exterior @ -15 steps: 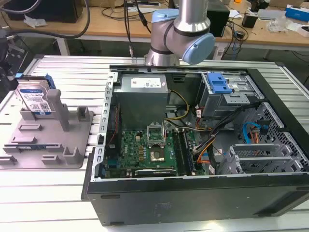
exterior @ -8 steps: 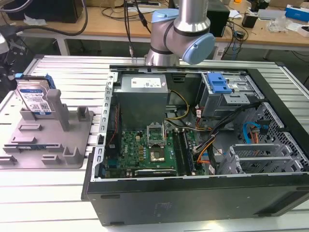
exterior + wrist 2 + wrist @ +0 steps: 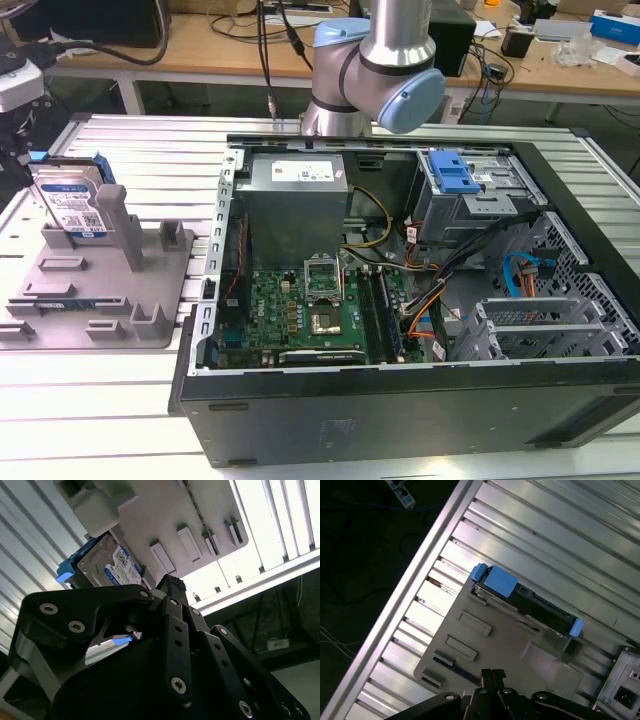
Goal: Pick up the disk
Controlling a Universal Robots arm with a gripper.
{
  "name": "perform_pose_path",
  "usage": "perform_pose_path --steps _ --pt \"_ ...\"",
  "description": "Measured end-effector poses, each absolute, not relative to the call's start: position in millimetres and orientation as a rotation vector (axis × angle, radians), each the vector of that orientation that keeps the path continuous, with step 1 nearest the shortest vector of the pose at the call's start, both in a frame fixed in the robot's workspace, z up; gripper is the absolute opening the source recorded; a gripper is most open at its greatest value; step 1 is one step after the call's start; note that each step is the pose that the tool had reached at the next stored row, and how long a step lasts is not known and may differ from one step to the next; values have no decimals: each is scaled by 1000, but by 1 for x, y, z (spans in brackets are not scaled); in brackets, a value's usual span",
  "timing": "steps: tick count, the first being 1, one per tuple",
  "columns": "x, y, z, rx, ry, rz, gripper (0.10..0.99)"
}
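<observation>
Your gripper point(image 3: 492, 674) is closed up tight and holds nothing. The disk point(image 3: 72, 205) stands on its edge in the grey holder point(image 3: 100, 290) at the exterior view's left, on the worktop point(image 3: 110, 400).

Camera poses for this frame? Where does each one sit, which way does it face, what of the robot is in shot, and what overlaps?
Exterior view: off the arm, looking down over the open black computer case and the grey plastic fixture; the silver-and-blue arm is in shot.
First wrist view: on the arm, looking down on the fixture; the black gripper is in shot.
Second wrist view: on the arm, looking past the gripper at the fixture.
Shared: all three show the silver metal disk with blue rails standing in the fixture.
</observation>
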State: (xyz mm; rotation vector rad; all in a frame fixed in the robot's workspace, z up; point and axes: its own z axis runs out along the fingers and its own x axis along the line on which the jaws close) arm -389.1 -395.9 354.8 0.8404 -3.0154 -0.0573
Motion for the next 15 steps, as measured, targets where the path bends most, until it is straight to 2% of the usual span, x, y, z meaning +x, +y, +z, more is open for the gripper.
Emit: perform_pose_path --steps 3,4,5,6,7,9,10,11,15 --pt "-389 -396 354 966 -2976 -57 114" --pt "-389 -396 354 1012 -2960 -56 173" --pt "-389 -396 354 1038 -2951 -56 173" --pt "-389 -396 354 1066 -2940 -56 298" --pt "-389 -396 354 1108 -2924 -56 298" --pt "-389 -396 354 1162 -2902 -55 416" --pt "-389 -396 354 1190 -2891 -55 416" --pt "-389 -396 353 1229 -2874 -55 482" --pt "-389 -396 353 1359 -2813 -53 482"
